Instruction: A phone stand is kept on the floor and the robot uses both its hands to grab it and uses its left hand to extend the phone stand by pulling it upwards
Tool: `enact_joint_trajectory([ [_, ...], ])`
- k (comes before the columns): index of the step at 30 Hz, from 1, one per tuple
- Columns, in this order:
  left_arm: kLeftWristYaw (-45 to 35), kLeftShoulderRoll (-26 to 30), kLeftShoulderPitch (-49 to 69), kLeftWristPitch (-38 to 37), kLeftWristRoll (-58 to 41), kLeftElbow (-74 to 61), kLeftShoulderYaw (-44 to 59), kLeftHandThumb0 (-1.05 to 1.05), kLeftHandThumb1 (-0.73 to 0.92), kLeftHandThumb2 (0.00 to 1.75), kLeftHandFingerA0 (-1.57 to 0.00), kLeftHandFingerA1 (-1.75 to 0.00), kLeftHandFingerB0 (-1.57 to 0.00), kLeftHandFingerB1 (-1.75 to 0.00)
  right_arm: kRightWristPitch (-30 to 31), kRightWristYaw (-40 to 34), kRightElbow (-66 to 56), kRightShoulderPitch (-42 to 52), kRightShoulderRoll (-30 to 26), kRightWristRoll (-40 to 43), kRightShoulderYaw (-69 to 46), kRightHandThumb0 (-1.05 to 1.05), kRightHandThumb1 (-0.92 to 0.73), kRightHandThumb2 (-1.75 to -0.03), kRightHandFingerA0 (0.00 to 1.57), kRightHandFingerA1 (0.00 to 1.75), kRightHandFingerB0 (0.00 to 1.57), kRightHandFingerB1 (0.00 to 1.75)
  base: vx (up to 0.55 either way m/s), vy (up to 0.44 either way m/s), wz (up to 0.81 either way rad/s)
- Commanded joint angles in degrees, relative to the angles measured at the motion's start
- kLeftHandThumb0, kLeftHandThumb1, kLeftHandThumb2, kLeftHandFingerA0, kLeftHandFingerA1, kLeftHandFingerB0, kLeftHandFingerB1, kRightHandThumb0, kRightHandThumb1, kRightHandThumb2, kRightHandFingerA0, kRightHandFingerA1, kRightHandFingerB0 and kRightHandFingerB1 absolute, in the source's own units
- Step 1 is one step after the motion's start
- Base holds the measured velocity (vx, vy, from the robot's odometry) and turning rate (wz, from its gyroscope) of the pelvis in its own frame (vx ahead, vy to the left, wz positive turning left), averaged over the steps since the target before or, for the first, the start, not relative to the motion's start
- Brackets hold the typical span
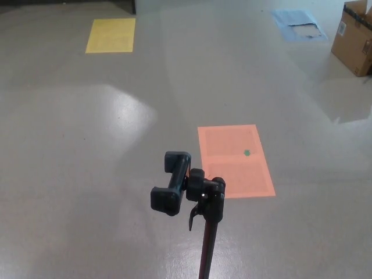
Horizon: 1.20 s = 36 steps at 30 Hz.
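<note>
Phone stand [200, 200] stands upright on the grey floor [87, 174], low centre of view. Black clamp head at top, jaws facing left; thin pole runs down out of the bottom edge. Just behind the head lies an orange sheet [235, 161] w/ a small green dot [246, 153]. Far left: yellow sheet [111, 35]. Far right: blue sheet [297, 25], cardboard box [356, 38] beside it. Neither robot hand in view, so finger state can't be told; nothing touches the stand.

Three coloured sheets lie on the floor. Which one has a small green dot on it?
The orange sheet, nearest the phone stand, has the green dot. The yellow sheet and blue sheet show none.
</note>
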Motion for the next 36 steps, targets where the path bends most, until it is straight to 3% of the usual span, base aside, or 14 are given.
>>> enact_joint_trajectory([
  [1,-5.46,-0.65,12.55,-35.7,-11.39,-15.58,4.91,-0.83,0.81,1.12,-0.02,-0.35,-0.11,-0.41,-28.51,-11.07,-17.63,12.74,-6.62,-12.1,2.03,-0.74,-0.92,-0.93,0.0,0.0,0.0,0.0,0.0,0.0,0.0],
  [11,-6.7,-0.79,12.79,-37.12,-12.39,-14.16,4.83,-0.82,0.8,1.11,0.0,-0.39,-0.09,-0.41,-28.77,-10.55,-17.1,14.23,-5.02,-9.86,1.73,-0.94,-0.66,-0.94,0.06,0.24,0.0,0.0,0.0,0.0,0.0],
  [12,-6.64,-0.87,12.91,-37.17,-12.39,-14.43,4.85,-0.76,0.89,0.71,-0.13,-0.27,-0.16,-0.27,-27.61,-8.91,-18.18,14.78,-4.74,-8.28,1.73,-0.98,-0.7,-0.97,0.01,0.13,0.0,0.0,0.0,0.0,0.0],
  [15,-7.32,-0.9,13.64,-37.04,-13.16,-15.24,4.66,-0.34,0.56,1.12,0.0,-0.5,0.0,-0.47,-28.38,-9.34,-18.4,15.86,-4.3,-8.18,1.73,-0.95,-0.65,-0.93,0.05,0.24,0.0,0.0,0.0,0.0,0.0],
  [16,-7.35,-0.74,13.89,-37.06,-13.1,-15.85,4.62,-0.72,0.92,0.71,-0.13,-0.27,-0.17,-0.28,-28.21,-9.07,-19.38,16.53,-3.99,-7.88,1.83,-0.96,-0.64,-0.92,0.02,0.16,0.0,0.0,0.0,0.0,0.0],
  [17,-7.06,-0.75,13.74,-36.84,-12.78,-16.51,4.57,-0.34,0.57,1.13,0.0,-0.5,0.0,-0.47,-28.62,-8.26,-19.55,16.23,-3.9,-6.88,1.81,-0.94,-0.62,-0.9,0.04,0.2,0.0,0.0,0.0,0.0,0.0],
  [19,-6.55,-0.52,13.44,-36.67,-12.02,-17.44,4.73,-0.74,0.92,0.7,-0.14,-0.27,-0.15,-0.26,-30.4,-7.69,-18.75,15.45,-3.33,-5.26,1.79,-0.89,-0.57,-0.86,0.0,0.08,0.0,0.0,0.0,0.0,0.0],
  [20,-5.89,-0.25,12.5,-36.66,-11.05,-18.4,4.93,-0.81,0.79,1.1,-0.05,-0.42,-0.11,-0.41,-30.0,-7.06,-19.75,15.22,-3.12,-4.49,1.67,-0.92,-0.6,-0.9,0.0,0.06,0.0,0.0,0.0,0.0,0.0],
  [23,-4.45,0.0,9.82,-36.15,-10.0,-21.47,5.66,-0.72,0.92,0.73,-0.13,-0.31,-0.15,-0.28,-26.86,-4.62,-22.21,13.46,-2.68,-2.88,2.03,-0.95,-0.63,-0.92,0.0,0.03,0.0,0.0,0.0,0.0,0.0],
  [26,-4.55,-0.4,8.56,-32.52,-11.45,-25.62,5.27,-0.35,0.55,1.12,-0.01,-0.5,0.0,-0.47,-22.93,-4.53,-24.94,11.68,-2.44,-5.06,2.01,-0.74,-0.76,-0.64,0.0,0.0,0.0,0.0,0.0,0.0,0.0],
  [28,-4.02,-0.65,5.63,-27.18,-11.73,-31.02,4.32,-0.83,0.74,1.1,-0.08,-0.43,-0.07,-0.41,-19.01,-4.97,-27.57,7.91,-2.1,-8.16,1.72,-0.82,-0.62,-0.9,0.0,0.01,0.0,0.0,0.0,0.0,0.0],
  [29,-3.9,-0.73,4.72,-26.82,-11.47,-31.58,4.26,-0.79,0.91,0.68,-0.15,-0.28,-0.15,-0.26,-19.06,-4.8,-27.21,6.65,-1.95,-7.8,1.77,-0.8,-0.6,-0.88,0.0,0.0,0.0,0.0,0.0,0.0,0.0],
  [33,-3.35,-1.32,0.67,-23.35,-9.65,-36.57,3.11,-0.36,0.49,1.09,0.0,-0.49,0.0,-0.47,-16.87,-3.47,-26.44,0.32,-0.88,-7.27,3.03,-0.76,-0.76,-0.63,0.0,0.0,0.0,0.0,0.0,0.0,0.0],
  [36,-2.26,-2.29,-3.1,-22.18,-6.07,-37.9,2.69,-0.8,0.92,0.7,-0.22,-0.28,-0.19,-0.29,-15.49,-3.47,-25.65,-3.93,-0.4,-8.65,4.27,-1.05,-0.69,-1.01,0.0,0.03,0.0,0.01,0.0,0.0,0.0],
])
